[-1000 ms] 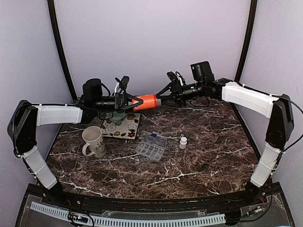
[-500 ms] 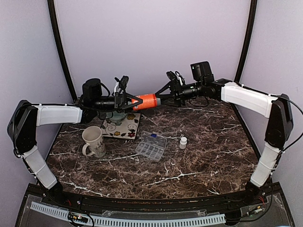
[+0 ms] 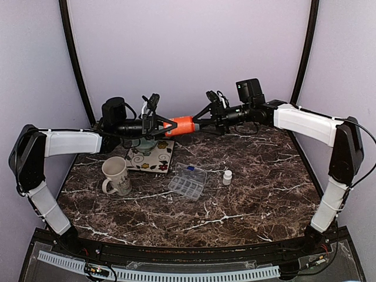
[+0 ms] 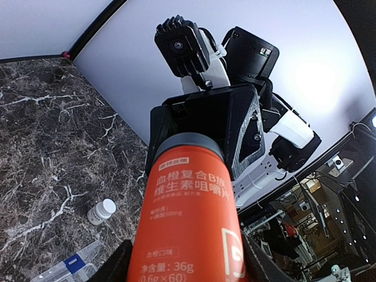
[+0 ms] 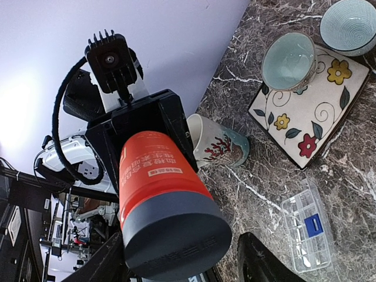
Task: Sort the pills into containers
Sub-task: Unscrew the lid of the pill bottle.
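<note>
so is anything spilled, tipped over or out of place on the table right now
Nothing stands out. The mug, small white bottle and organiser box sit upright and flat, no loose pills visible. The orange bottle lies sideways in the air only because the left tool holds it, cap on.

A cream mug [image 3: 116,175] with a red branch pattern stands upright on the dark, white-veined marble table [image 3: 247,200]. Just beside it lies a square floral tile [image 3: 154,157]. One pale green bowl [image 5: 288,60] sits on the tile. A second bowl [image 5: 349,19] stands at the tile's corner.
</note>
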